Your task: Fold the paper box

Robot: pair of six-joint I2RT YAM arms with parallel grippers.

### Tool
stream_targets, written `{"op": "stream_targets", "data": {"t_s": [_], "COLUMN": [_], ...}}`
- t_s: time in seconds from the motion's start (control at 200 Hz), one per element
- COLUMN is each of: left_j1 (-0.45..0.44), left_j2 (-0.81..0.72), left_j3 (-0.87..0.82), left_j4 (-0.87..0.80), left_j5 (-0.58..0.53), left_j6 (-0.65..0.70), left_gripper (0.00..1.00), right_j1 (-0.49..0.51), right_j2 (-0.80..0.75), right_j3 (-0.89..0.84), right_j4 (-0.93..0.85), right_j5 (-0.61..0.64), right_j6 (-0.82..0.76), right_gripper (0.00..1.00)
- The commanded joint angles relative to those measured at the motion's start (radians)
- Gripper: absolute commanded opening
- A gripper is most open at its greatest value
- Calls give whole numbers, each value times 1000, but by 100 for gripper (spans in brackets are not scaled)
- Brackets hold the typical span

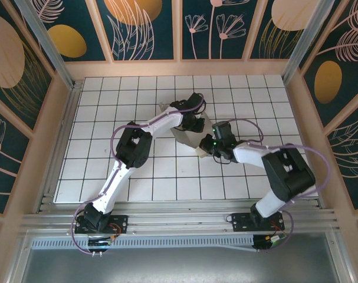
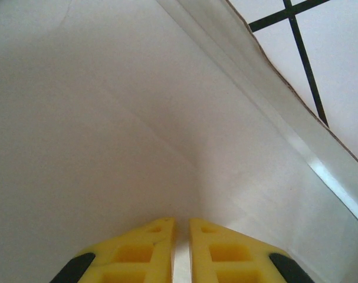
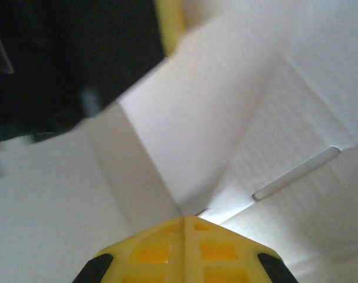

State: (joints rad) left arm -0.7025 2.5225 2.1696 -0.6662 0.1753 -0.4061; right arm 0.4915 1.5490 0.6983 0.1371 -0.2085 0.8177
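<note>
Claws of both arms at the paper box (image 1: 183,138), near the middle of the table (image 1: 108,118).

The left claw (image 2: 181,221) is clenched to a thin slit, and white card shows behind this slit, but the claw pinches nothing. Around its yellow fingers (image 2: 137,250) the white panels rise on the left and ahead, and a crease runs away from the tips. To its right, past the box wall, lies a gridded tile of the table. The right claw (image 3: 184,218) is almost fully clenched, seemingly with something thin between the fingers, and its tips are at a corner where creased panels meet. To the right of it is a narrow slot (image 3: 296,171) in the card. Up and to the left of it is a dark blurred body (image 3: 61,59). From above, the two claws are near each other, with the box between and under them.
</note>
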Motion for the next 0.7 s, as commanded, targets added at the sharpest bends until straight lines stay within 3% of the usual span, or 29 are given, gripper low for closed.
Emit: {"op": "stream_targets", "data": {"t_s": [0.0,0.15,0.265,0.486,0.696], "left_j1": [-9,-9,-8,-10,-10], "left_j2": [25,29,29,32,32], "left_j3": [24,29,31,36,42], "left_j4": [-56,-58,-59,-62,-69], "left_j5": [10,12,10,10,7], "left_j6": [-9,-9,-8,-13,-13], "left_gripper": [14,14,14,14,14], "right_j1": [-18,-92,-172,-198,-179], "right_j2": [-151,-349,-430,-357,-267], "right_j3": [-27,-112,-175,-214,-229], "right_j4": [-111,-235,-276,-121,7], "right_j5": [96,175,144,-119,-148], "right_j6": [-21,-8,-11,84,143], "right_gripper": [3,12,30,37,38]}}
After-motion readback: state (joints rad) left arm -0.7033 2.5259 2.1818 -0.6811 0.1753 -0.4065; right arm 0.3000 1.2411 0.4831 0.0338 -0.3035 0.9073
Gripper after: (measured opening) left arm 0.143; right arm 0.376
